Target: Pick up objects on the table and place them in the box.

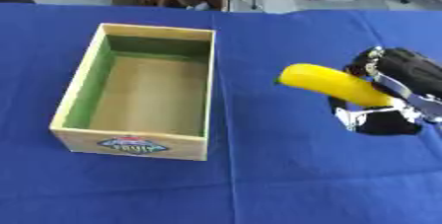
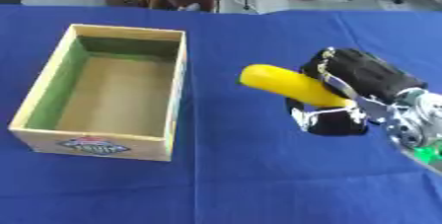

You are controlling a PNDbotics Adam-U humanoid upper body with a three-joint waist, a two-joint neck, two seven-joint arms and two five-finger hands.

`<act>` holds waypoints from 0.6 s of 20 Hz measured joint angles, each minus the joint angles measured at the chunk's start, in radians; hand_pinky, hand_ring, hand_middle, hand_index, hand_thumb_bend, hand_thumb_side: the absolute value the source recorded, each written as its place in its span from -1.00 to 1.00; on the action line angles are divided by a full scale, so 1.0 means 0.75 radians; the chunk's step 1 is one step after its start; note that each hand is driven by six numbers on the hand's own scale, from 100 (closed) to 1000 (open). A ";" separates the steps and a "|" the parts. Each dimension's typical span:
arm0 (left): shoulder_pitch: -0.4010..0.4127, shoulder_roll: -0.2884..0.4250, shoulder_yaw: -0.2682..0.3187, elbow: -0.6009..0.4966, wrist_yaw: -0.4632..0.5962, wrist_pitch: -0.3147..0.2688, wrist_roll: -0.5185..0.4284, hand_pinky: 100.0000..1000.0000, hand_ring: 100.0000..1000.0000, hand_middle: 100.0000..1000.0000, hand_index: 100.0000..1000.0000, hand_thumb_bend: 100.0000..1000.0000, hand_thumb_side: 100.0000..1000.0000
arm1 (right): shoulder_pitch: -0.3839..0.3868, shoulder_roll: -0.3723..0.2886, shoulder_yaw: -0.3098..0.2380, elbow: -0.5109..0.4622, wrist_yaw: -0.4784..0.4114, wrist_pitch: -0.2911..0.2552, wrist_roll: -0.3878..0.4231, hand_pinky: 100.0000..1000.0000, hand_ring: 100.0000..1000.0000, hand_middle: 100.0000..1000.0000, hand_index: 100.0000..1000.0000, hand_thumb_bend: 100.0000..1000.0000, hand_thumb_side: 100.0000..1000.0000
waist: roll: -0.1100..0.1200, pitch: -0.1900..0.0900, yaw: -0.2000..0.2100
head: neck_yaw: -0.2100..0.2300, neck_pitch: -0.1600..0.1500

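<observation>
My right hand (image 2: 345, 97) is gripping a banana (image 2: 289, 86), fingers (image 2: 332, 122) curling round it, above the blue worktop (image 2: 233, 178) at 3 o'clock. The box (image 2: 172, 75) is sitting well apart at 9 o'clock, open.

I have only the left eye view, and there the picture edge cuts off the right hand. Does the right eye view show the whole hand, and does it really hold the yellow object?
Observer: Yes. There the right hand shows whole, fingers curled round the yellow object, with a silver wrist behind it.
Operator: Is there anything beyond the wrist?
Observer: A small green thing shows at the right edge, below the wrist. I cannot tell what it is.
Operator: Does the left hand show in your other view?
Observer: No, the left hand shows in neither view.
</observation>
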 measured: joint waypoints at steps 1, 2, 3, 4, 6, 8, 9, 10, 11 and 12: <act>-0.001 0.000 -0.002 0.000 0.000 0.000 -0.001 0.02 0.39 0.51 0.77 -1.00 1.00 | -0.013 0.000 0.001 0.000 0.000 0.002 0.002 0.21 0.28 -0.44 0.04 -1.00 -0.24 | -0.002 0.000 0.002 | -0.002 0.000; -0.001 0.000 -0.003 0.000 0.001 -0.001 -0.001 0.02 0.39 0.51 0.77 -1.00 1.00 | -0.027 0.000 0.003 0.000 0.000 0.004 0.004 0.21 0.28 -0.44 0.04 -1.00 -0.24 | -0.004 -0.001 0.006 | -0.004 0.000; -0.002 0.000 -0.003 0.000 0.001 -0.001 -0.001 0.02 0.39 0.51 0.77 -1.00 1.00 | -0.043 0.000 0.004 -0.001 0.000 0.007 0.007 0.21 0.27 -0.44 0.03 -1.00 -0.24 | -0.006 -0.001 0.012 | -0.005 0.000; -0.003 0.000 -0.003 0.000 0.002 -0.001 -0.002 0.02 0.39 0.51 0.77 -1.00 1.00 | -0.057 0.001 0.007 -0.001 0.000 0.009 0.009 0.21 0.27 -0.44 0.03 -1.00 -0.24 | -0.007 -0.002 0.015 | -0.005 0.000; -0.005 0.000 -0.004 0.000 0.005 -0.002 -0.002 0.02 0.39 0.51 0.77 -1.00 1.00 | -0.081 0.004 0.007 -0.002 0.000 0.017 0.017 0.21 0.28 -0.44 0.03 -1.00 -0.23 | -0.011 -0.005 0.020 | -0.006 0.000; -0.007 0.000 -0.004 0.000 0.006 -0.003 -0.004 0.02 0.39 0.51 0.77 -1.00 1.00 | -0.105 0.009 0.008 -0.003 0.000 0.026 0.026 0.21 0.28 -0.45 0.03 -1.00 -0.23 | -0.015 -0.008 0.031 | -0.010 0.000; -0.007 0.000 -0.004 0.000 0.007 -0.003 -0.005 0.02 0.39 0.51 0.77 -1.00 1.00 | -0.115 0.009 0.008 -0.004 0.000 0.030 0.030 0.21 0.27 -0.45 0.03 -1.00 -0.22 | -0.017 -0.008 0.033 | -0.011 0.000; -0.008 0.000 -0.004 0.000 0.008 -0.002 -0.006 0.02 0.39 0.51 0.77 -1.00 1.00 | -0.126 0.009 0.008 -0.006 0.000 0.034 0.033 0.21 0.27 -0.45 0.03 -1.00 -0.22 | -0.019 -0.008 0.035 | -0.013 -0.001; -0.009 0.000 -0.004 0.000 0.009 -0.002 -0.007 0.02 0.39 0.51 0.77 -1.00 1.00 | -0.137 0.009 0.008 -0.006 -0.001 0.038 0.037 0.21 0.27 -0.46 0.03 -1.00 -0.22 | -0.021 -0.009 0.037 | -0.015 -0.002; -0.010 0.000 -0.004 0.000 0.010 -0.002 -0.008 0.02 0.39 0.51 0.77 -1.00 1.00 | -0.149 0.009 0.008 -0.006 -0.001 0.043 0.041 0.21 0.27 -0.46 0.03 -1.00 -0.22 | -0.021 -0.009 0.041 | -0.016 -0.004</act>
